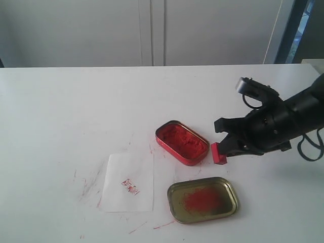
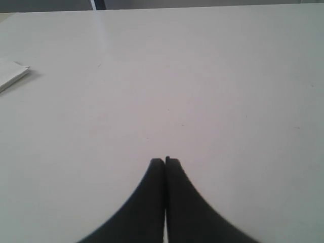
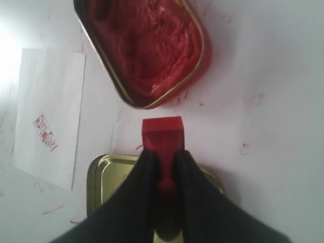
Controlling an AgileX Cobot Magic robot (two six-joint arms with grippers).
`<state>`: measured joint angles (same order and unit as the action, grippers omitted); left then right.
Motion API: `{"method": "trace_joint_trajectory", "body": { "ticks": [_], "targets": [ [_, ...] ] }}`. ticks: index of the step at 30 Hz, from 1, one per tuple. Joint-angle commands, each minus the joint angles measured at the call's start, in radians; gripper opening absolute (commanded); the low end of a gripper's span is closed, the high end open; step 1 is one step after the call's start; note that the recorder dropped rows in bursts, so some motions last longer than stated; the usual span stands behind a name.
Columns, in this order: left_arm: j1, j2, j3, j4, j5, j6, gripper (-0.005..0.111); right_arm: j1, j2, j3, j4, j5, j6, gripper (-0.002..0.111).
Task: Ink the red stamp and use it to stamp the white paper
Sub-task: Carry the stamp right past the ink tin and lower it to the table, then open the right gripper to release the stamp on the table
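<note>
Two grippers: we count one per arm. Only the right arm shows in the exterior view.
Right gripper [image 1: 226, 150]: its black fingers [image 3: 148, 167] pinch the narrow handle of the stamp from both sides, and the arm reaches in from the right edge of the table.
Left gripper [image 2: 165, 161]: we see its two dark fingers pressed together, tip to tip, holding nothing, over a bare stretch of table.
Small solid red plastic stamp [image 1: 218, 153]: it is held in the right gripper just beside the right end of the red tin, between the tin and the lid. Its wider flat base [image 3: 162, 131] points away from the fingers. We cannot tell whether it touches the table.
Red rectangular metal tin [image 1: 172, 151]: it lies open near the middle of the table, filled with rough red ink paste [image 1: 183, 139].
Gold-coloured metal lid [image 1: 223, 195]: it lies open side up, nearer the camera than the tin and apart from it, with a red smear [image 1: 198, 200] in its middle.
White sheet of paper [image 1: 126, 172]: it lies flat to the left of the lid and well apart from the stamp. We note a small red imprint [image 1: 130, 187] on its lower half.
White table [image 1: 76, 111]: it carries all of the above. Faint red streaks [image 1: 91, 182] mark it to the left of the paper, and others below the paper's lower edge.
Wrist-camera detail: the right wrist view shows the tin [image 3: 206, 50], the paper [image 3: 50, 96] with its imprint [image 3: 44, 132], and the lid [image 3: 109, 177] partly hidden under the fingers.
</note>
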<state>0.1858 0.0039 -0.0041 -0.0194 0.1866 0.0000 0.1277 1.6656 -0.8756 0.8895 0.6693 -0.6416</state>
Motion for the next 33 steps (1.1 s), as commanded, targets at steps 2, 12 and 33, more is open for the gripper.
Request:
{"method": "trace_joint_trajectory", "body": {
  "ticks": [2,12,33],
  "targets": [
    [-0.031,-0.004,0.004,-0.005,-0.001,0.0,0.0,-0.048,0.023,0.005,0.043,0.014,-0.052,0.0],
    [-0.038,-0.004,0.004,-0.005,-0.001,0.0,0.0,-0.049,0.159,0.005,0.207,0.045,-0.187,0.0],
    [-0.038,-0.004,0.004,-0.005,-0.001,0.0,0.0,-0.049,0.187,0.005,0.213,-0.046,-0.165,0.013]
  ]
}}
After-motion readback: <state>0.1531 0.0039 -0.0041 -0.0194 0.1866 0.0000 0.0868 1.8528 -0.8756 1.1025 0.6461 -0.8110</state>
